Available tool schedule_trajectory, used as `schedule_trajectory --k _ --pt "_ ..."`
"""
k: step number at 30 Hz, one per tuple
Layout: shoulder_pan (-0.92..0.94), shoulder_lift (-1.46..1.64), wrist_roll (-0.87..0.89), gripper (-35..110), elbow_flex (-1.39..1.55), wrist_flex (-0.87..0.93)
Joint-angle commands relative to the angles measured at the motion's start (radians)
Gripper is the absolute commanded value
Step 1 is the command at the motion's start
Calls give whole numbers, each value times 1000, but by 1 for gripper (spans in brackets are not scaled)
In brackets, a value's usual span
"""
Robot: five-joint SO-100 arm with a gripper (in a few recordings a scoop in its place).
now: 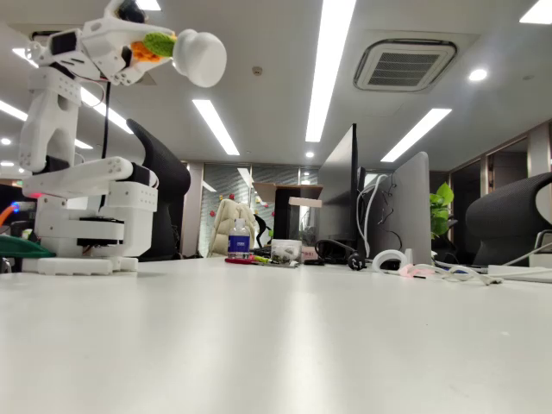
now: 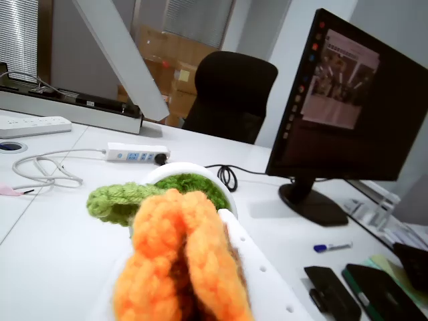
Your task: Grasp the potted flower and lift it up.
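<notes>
Well, the potted flower (image 1: 185, 52) is way up in the air, high over the white table (image 1: 285, 345). The white arm (image 1: 52, 112) is bent up tall at the left of the fixed view, and its gripper (image 1: 138, 53) is squeezed shut on the flower. The orange petals (image 1: 143, 53) and green leaves (image 1: 159, 42) are squashed between the fingers, and the round white pot (image 1: 200, 57) sticks out to the right, past the fingertips. So the flower lies on its side — its long way runs sideways, straight out from the gripper, with the pot end farthest from the arm.

In the wrist view the flower (image 2: 180, 264) is right in front of the camera. The orange petals are pinched against a white finger (image 2: 261, 281), a green leaf (image 2: 117, 200) pokes out to the left, and the pot's rim (image 2: 190, 170) shows just behind them, pointing away from the camera.

Nothing is under the pot — it hangs free, well apart from the table. It looks like the lift is done, or very nearly. The hold is on the soft woolly part, not on the hard pot, so I think the heavy pot end could sag or slip if the arm moves fast. Holding it steady seems best.

Far off on the table in the fixed view sit a water bottle (image 1: 239, 238) and a monitor (image 1: 398, 211).
</notes>
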Motion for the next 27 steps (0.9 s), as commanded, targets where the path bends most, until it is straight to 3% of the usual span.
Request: schedule_trajectory --k 1,27 --pt "3 12 8 0 14 -18" --pt "3 12 12 0 2 -20"
